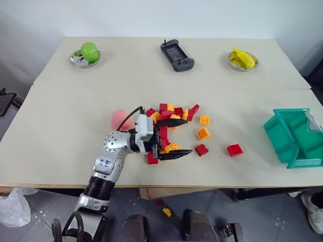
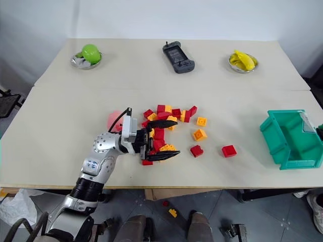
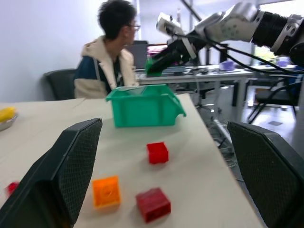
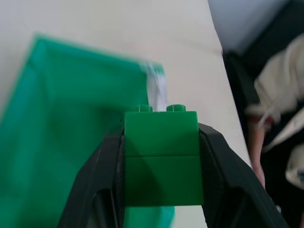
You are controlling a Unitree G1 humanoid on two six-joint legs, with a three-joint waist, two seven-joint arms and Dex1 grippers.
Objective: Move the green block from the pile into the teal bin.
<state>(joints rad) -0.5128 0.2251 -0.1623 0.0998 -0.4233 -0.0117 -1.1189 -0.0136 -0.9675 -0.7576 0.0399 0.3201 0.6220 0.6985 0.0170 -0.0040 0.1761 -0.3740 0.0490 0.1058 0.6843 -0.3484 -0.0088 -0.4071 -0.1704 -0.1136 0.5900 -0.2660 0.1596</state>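
The small dark-green plastic studded brick (image 4: 161, 156) is clamped between the two black fingers of the right gripper (image 4: 161, 190), pressed on both flat sides. It looks like two glossy green layers stacked, with a seam across the middle and two round studs on top. Seen from the right wrist, it hangs above the teal open-top plastic bin (image 1: 295, 137), whose green inside and pale label lie behind it. In the left wrist view the right gripper (image 3: 153, 66) holds the same green brick in the air above that bin.

The bin sits on the beige counter (image 1: 65, 116) by its right edge, toward the near right corner, open side up.

The left gripper (image 1: 177, 136) hovers over the near side of the heap of small red and yellow-orange plastic studded bricks (image 1: 169, 118) in the middle of the counter, its jaws spread wide and empty. Loose red and orange bricks lie between the heap and the bin.

A person in a hooded jacket (image 3: 108, 66) sits beyond the bin.
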